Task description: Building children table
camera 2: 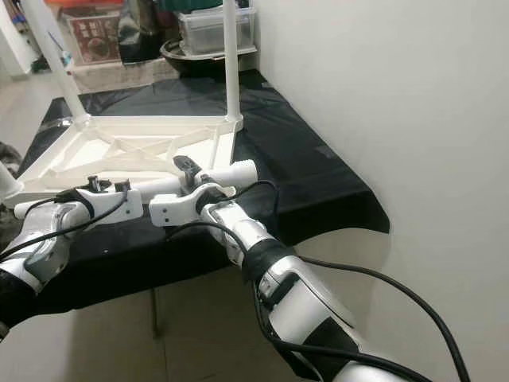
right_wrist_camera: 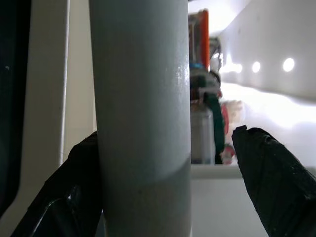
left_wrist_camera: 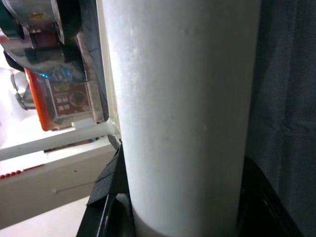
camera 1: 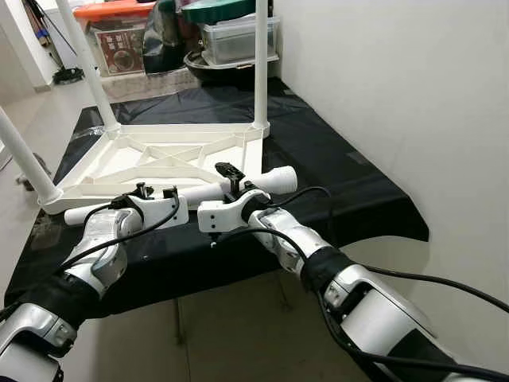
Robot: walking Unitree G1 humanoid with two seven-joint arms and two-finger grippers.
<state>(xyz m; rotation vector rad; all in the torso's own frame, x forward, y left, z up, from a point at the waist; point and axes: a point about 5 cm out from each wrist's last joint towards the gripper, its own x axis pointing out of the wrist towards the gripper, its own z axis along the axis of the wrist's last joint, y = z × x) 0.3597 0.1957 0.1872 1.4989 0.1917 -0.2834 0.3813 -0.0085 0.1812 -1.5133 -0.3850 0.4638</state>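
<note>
White tabletop [camera 1: 171, 155] — upside down on a black cloth [camera 1: 334, 167], three legs [camera 1: 261, 64] standing up from its corners. Loose table leg [camera 1: 262, 181] — held up along the tabletop's near edge. Left gripper [camera 1: 155, 195] clamps this leg near one end. Right gripper [camera 1: 231, 179] straddles it — one finger [right_wrist_camera: 81, 187] touching, the other apart.

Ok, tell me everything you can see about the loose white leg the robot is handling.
The leg is a smooth white tube, plastic by the look, held above the black cloth along the near edge of the upturned tabletop. Its right end widens into a collar. The left hand grips it near its left end; the right hand straddles it near the collar, one finger touching it, the other apart. Three other legs already stand upright in the tabletop's corners.
</note>
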